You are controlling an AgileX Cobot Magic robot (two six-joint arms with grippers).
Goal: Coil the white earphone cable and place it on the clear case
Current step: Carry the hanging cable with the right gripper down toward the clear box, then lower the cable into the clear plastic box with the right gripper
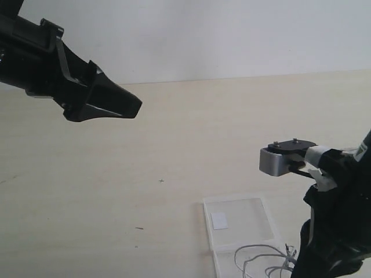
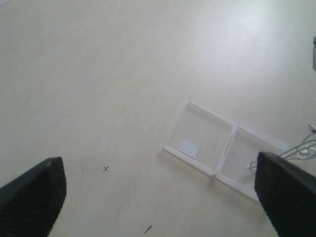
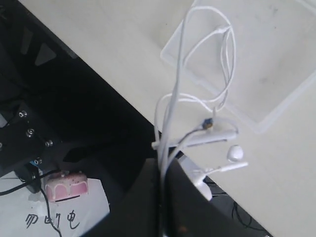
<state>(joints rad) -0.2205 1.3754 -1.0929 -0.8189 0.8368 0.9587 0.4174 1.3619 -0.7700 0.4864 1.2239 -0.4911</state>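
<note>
Exterior view: the thin white earphone cable [image 1: 255, 255] lies in slack loops over the near half of the flat transparent plastic case [image 1: 240, 204]. The far half carries a small white square sticker [image 1: 219, 220]. The case rests on the pale counter [image 1: 174, 145]. The strands gather toward the black right arm [image 1: 339, 231], which hides its own grasping end here. I judge the loops too loose to count as a coil, so a tug from that arm could drag them off the case or slide the light case along. The black left pincer [image 1: 122, 107] hangs high, well apart from everything.

Left wrist view: the left pincer gapes wide with nothing between its fingers. Below it the case lies opened flat, with the sticker in one half and the cable in the other, trailing out past the rim. If this arm comes down to help, its broad fingers could nudge the case or snag a loop.

Right wrist view: the right pincer [image 3: 162, 170] is clamped on several bunched strands. From there the wire runs out in uneven loops over a corner of the case. A white earbud [image 3: 236, 154] and a small bar-shaped remote [image 3: 217, 137] dangle just beside the pincer, off the case and near the counter's edge. On release the springy wire may well fan open, and those loose ends could slip over the edge. The wire looks smooth and very fine, so it may also slide through the grip.
</note>
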